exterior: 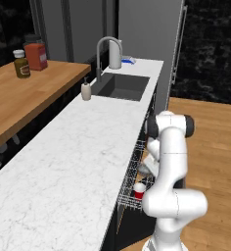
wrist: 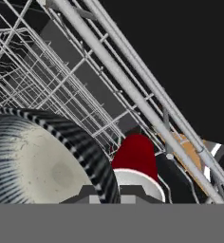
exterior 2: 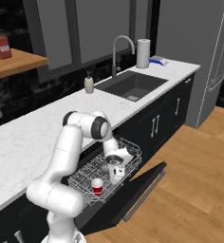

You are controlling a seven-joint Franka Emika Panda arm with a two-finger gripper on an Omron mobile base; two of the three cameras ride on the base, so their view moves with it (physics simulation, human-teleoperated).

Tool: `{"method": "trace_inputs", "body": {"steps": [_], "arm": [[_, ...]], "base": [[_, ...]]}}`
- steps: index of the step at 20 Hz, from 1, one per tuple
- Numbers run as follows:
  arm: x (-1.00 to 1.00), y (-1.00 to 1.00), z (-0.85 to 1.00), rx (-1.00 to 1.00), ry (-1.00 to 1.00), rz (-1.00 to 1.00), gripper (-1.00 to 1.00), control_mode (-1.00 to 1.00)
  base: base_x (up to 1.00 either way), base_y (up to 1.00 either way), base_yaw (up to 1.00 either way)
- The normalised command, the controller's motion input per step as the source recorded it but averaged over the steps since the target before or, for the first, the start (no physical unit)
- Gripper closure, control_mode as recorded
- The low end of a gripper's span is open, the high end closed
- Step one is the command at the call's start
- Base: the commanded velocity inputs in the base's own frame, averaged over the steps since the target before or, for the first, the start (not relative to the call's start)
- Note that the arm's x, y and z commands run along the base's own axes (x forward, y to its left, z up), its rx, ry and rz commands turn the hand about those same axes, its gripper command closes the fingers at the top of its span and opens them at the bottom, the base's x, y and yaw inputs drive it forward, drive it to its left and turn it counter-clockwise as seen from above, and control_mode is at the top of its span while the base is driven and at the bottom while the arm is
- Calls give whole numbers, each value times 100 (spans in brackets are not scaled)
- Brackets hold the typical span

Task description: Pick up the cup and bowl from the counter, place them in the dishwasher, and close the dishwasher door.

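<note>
Hovering pincer [exterior 2: 115, 173] over rack [exterior 2: 80, 180], grip state unclear, 1 cup [exterior 2: 98, 186], 1 bowl [wrist: 42, 161] inside.

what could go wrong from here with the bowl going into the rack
1. The small red tapered cup already stands in the silver wire rack, close under the gripper; in the hand view the round grey bowl sits right beside it, so lowering could knock the cup over.
2. The bowl looks tilted on edge, so it may roll or catch on the rack wires.
3. The flat black dishwasher door hangs open below; a dropped bowl might land on it.
</note>
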Motion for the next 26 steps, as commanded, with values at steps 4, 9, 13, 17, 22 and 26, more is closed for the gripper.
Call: {"method": "trace_inputs", "body": {"steps": [4,9,13,17,22,26], "arm": [[30,11,-36,4,13,-6,100,-100],[38,4,-30,4,16,-8,100,-100],[13,0,-32,2,19,-11,100,-100],[0,0,-34,0,19,-13,100,-100],[0,-1,-7,1,13,-13,-100,-100],[-13,-11,19,6,1,-12,-100,-100]], "base": [[0,0,0],[0,0,0],[0,0,0],[0,0,0],[0,0,0],[0,0,0]]}}
